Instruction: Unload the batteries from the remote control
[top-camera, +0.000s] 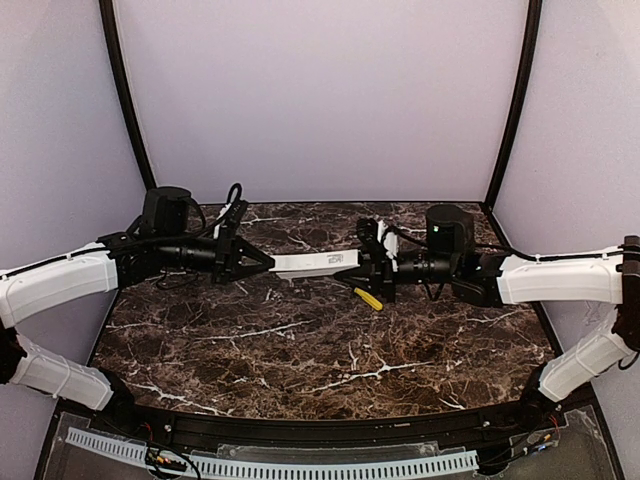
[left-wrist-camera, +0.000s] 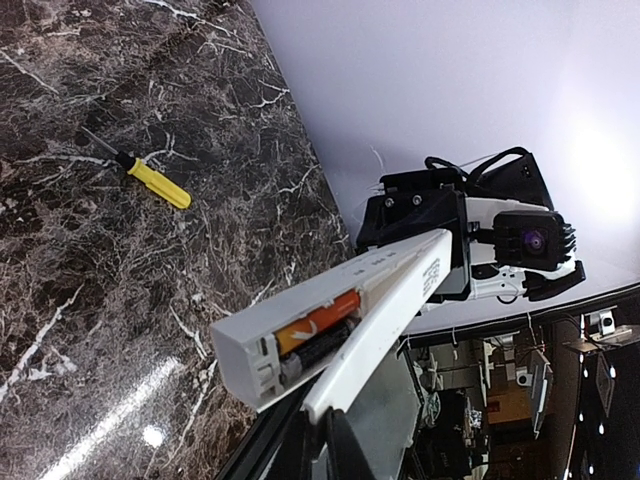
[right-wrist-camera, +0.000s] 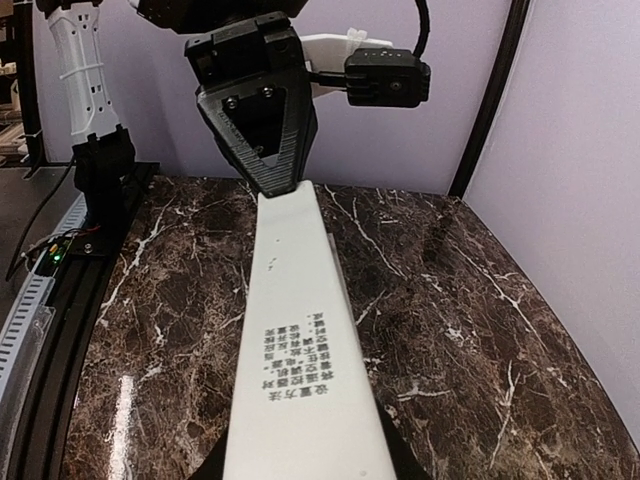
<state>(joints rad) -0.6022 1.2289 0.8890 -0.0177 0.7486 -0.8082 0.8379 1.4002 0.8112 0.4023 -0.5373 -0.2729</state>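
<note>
I see the remote (top-camera: 315, 263) above the table's (top-camera: 300, 360) middle. The right end effector (top-camera: 365, 265) pinches one end. The left end effector (top-camera: 268, 263) is pressed shut at the other.

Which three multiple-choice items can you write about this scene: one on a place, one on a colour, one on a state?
1. Where does the yellow screwdriver lie?
A. propped against the back wall
B. on the marble table, apart from the remote control
C. on top of the remote control

2. What colour is the upper battery seen inside the remote control?
A. blue
B. green
C. orange

3. How is the remote control held?
A. by the left gripper and the right gripper, one at each end
B. by nothing, lying flat on the table
C. by the right gripper only

Answers:
1 B: the left wrist view shows it flat on the marble, alone.
2 C: its orange casing shows in the left wrist view.
3 A: the top view shows a gripper closed on each end.
</note>
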